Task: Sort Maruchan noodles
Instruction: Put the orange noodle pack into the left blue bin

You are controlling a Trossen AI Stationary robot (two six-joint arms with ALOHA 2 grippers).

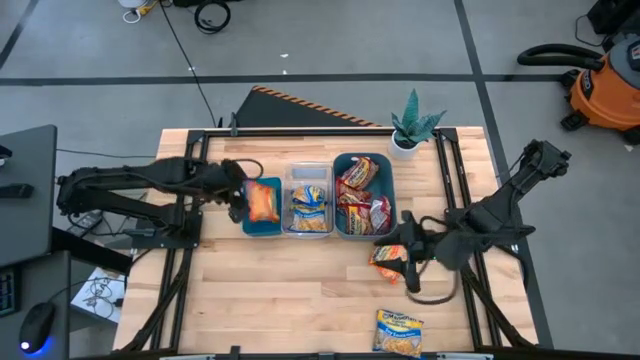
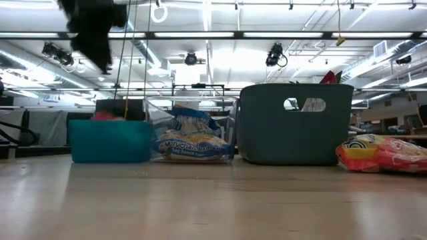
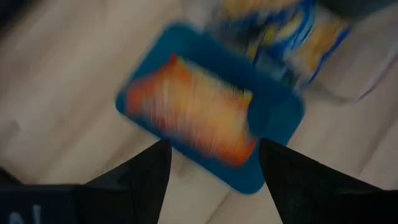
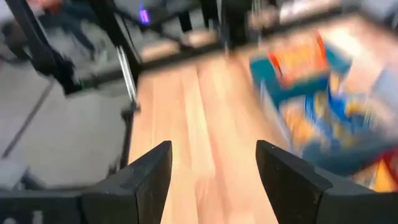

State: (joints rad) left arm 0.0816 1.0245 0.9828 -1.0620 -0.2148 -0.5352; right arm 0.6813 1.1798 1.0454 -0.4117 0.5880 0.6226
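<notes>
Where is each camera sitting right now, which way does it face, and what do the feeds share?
High view: overhead, straight down; both arms, left gripper over the teal bin, right gripper by a loose orange packet.
Low view: table height, facing the bins; one dark arm up top.
Left wrist view: down onto the teal bin; open fingers.
Right wrist view: along the table; open fingers.
Shared: teal bin, high and low.

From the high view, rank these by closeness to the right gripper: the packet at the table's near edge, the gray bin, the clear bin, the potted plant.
Measured from the right gripper:
1. Gray bin, just up-left of it, holding red packets.
2. Packet at the near edge, below it, and clear bin, farther left: too close to call.
4. Potted plant, at the table's far edge.
</notes>
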